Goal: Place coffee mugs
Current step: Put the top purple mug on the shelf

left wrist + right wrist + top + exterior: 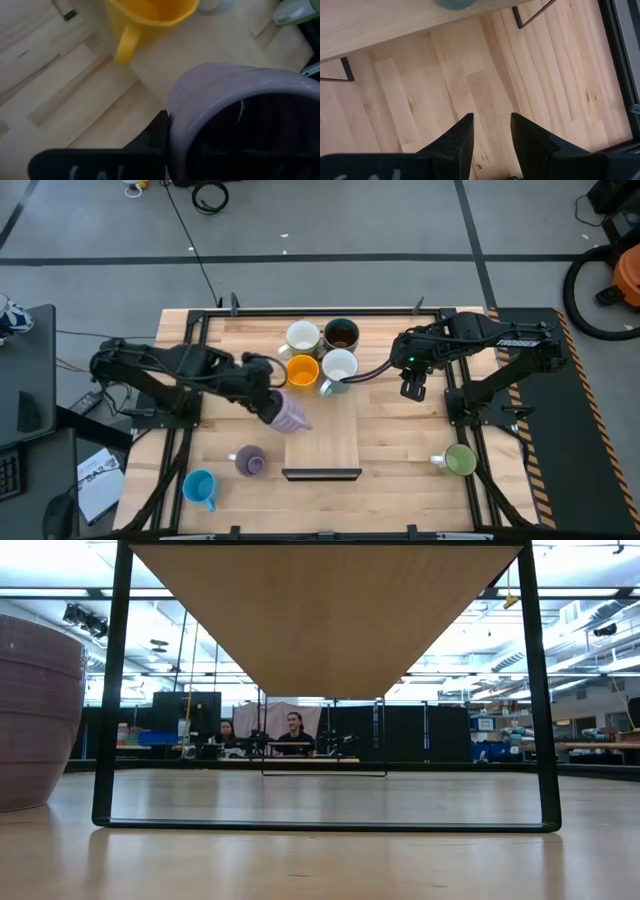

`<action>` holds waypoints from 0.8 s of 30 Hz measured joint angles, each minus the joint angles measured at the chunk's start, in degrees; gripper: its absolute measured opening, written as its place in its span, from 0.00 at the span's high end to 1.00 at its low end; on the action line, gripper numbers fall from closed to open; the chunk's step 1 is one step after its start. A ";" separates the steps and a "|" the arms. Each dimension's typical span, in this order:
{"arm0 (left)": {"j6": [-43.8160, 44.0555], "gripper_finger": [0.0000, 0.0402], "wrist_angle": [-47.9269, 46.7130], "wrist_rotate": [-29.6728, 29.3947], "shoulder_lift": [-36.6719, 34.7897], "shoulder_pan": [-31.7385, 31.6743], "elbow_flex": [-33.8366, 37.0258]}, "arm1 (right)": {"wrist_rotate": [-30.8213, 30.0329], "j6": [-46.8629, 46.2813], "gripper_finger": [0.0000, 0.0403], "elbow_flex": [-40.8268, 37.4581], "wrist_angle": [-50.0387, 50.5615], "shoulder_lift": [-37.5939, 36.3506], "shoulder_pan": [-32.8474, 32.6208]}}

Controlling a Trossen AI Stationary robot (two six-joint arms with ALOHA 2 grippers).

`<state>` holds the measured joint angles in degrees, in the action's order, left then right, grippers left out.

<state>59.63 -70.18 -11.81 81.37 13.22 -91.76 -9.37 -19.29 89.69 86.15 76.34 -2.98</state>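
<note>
**A:** High view, going near edge to far: light blue mug [200, 487] at the near left corner of the table [400, 450], a lavender mug [250, 461] standing just beyond it, and a green mug [459, 459] alone on the near right. In the middle is a raised wooden shelf [335, 435] on a black frame. The left gripper [275, 402] is clenched on the second lavender mug [290, 414], holding it tilted at the shelf's left edge. At the far end four mugs are bunched up: orange mug [302, 371], white mug [339, 367], another white mug [302, 337] and the dark grey mug [341, 333].

**B:** And the right gripper [412, 388]?

**A:** Hanging over bare table right of the cluster, fingers parted, nothing between them in its wrist view.

**B:** So what could go wrong?

**A:** My guess: the held mug is right beside the orange one. The left wrist view shows the orange handle close ahead of the lavender rim. Swing it carelessly and it clips the orange mug, which shoves the whole bunch. It's also pinched by the wall and tilted, so it could slip or land on its side.

**B:** How does the mug look?

**A:** Pale purple, glossy, ribbed outside, dark inside. I can't see its handle.
</note>
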 joint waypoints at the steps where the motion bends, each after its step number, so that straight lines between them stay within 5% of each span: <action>1: -0.43 0.90 -0.19 -0.01 1.07 -0.53 -1.11 | 0.00 0.00 0.67 0.00 0.00 0.00 0.00; 8: -3.69 0.90 -0.13 0.01 6.84 -3.02 -6.32 | 0.00 0.00 0.67 0.00 -0.02 0.00 0.00; 24: -2.70 0.90 -2.10 -0.35 11.66 -3.46 -6.46 | 0.04 0.00 0.67 0.00 -0.24 0.00 0.00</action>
<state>56.93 -72.28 -12.16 93.03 9.76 -98.21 -9.32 -19.29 89.69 85.91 76.34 -2.98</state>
